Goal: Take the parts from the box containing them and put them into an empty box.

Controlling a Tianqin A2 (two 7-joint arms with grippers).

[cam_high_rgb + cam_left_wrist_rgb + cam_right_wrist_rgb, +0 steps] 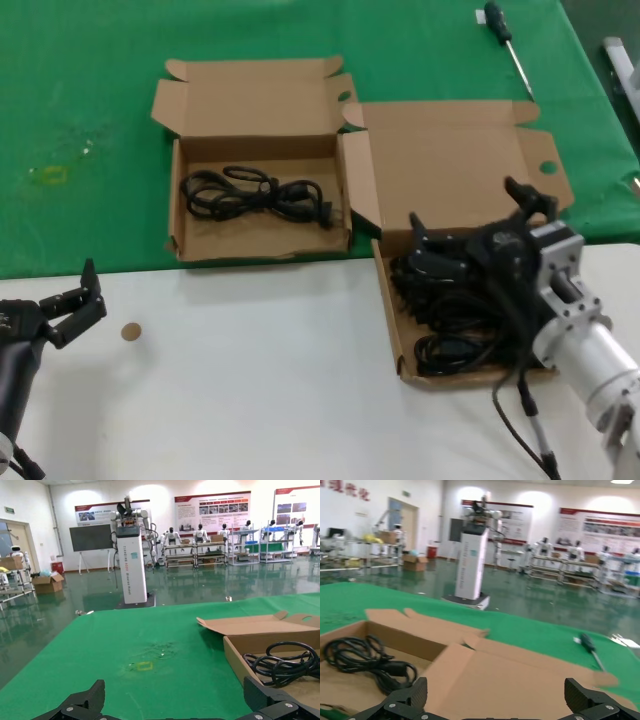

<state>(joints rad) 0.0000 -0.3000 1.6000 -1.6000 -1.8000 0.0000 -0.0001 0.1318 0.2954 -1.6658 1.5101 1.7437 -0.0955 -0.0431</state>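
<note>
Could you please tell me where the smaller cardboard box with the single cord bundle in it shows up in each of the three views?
Head view: the smaller box lies on the green cloth, upper left of centre, with a cord bundle inside.
Left wrist view: it sits at the right edge, cord visible inside.
Right wrist view: it is at the lower left, cord inside.
Shared landmark: the green cloth.

White bench [270, 360], green cloth [90, 110] over far half. Smaller brown cardboard box [258, 245] and wider brown cardboard box [395, 330] mid-bench; green-handled screwdriver [507, 42] far right corner; small round tan disc [131, 332] near left edge.
</note>
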